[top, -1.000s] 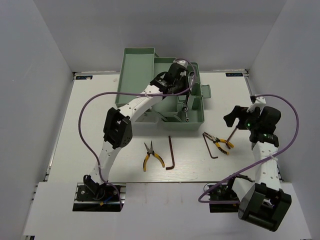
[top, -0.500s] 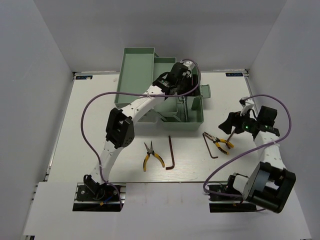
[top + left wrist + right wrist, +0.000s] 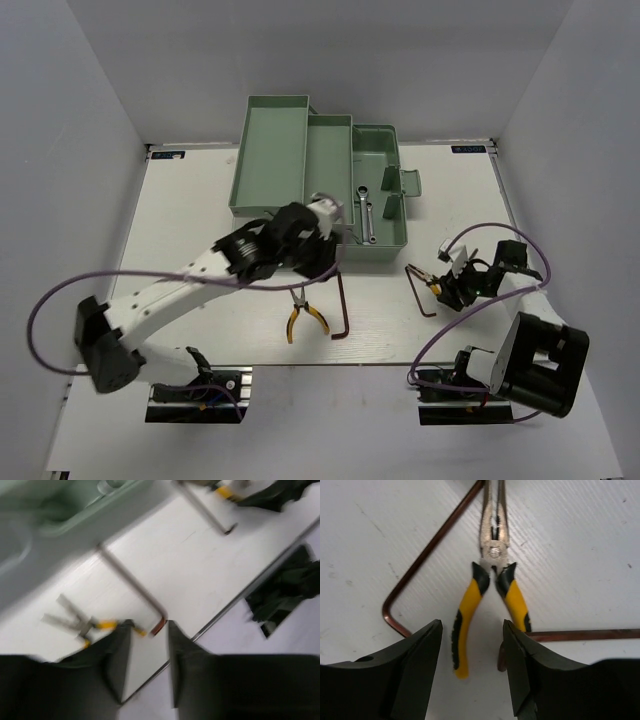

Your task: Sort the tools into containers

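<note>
The back middle of the table (image 3: pixel 180 200) is taken up by the toolbox (image 3: pixel 385 247), and the way behind the left gripper (image 3: pixel 145 672) is closed off by its front wall. The near left is crossed slantwise by the left arm (image 3: pixel 170 290). Bare table is left between the middle hex key (image 3: pixel 341 305) and the right-hand hex key (image 3: pixel 418 288). Pliers (image 3: pixel 303 316) are found just beside the middle hex key. One handle of the second pliers (image 3: pixel 465 615) is straddled by the parted fingers of the right gripper (image 3: pixel 472 675), with the other handle left outside them, and the right-hand hex key is passed closely by one finger
</note>
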`<action>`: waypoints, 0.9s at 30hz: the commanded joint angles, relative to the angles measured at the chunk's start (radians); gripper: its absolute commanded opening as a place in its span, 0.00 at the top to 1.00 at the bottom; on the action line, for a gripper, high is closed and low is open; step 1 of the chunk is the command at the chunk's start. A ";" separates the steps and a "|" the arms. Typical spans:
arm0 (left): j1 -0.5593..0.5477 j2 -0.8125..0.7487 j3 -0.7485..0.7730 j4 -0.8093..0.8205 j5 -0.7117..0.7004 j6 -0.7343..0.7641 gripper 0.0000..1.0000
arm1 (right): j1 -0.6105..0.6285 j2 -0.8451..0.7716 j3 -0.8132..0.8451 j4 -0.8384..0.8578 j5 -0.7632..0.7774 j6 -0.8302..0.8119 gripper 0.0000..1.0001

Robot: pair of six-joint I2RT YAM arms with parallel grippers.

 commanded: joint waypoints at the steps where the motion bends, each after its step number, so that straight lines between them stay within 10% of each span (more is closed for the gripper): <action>1: 0.019 -0.138 -0.178 -0.119 -0.192 -0.134 0.50 | -0.003 0.074 0.086 0.059 0.027 -0.101 0.42; 5: 0.019 -0.276 -0.359 -0.130 -0.192 -0.195 0.33 | 0.001 0.073 0.143 0.066 -0.002 -0.097 0.42; 27: 0.019 -0.410 -0.556 -0.104 -0.163 -0.268 0.33 | 0.026 0.310 0.244 -0.087 0.025 -0.250 0.50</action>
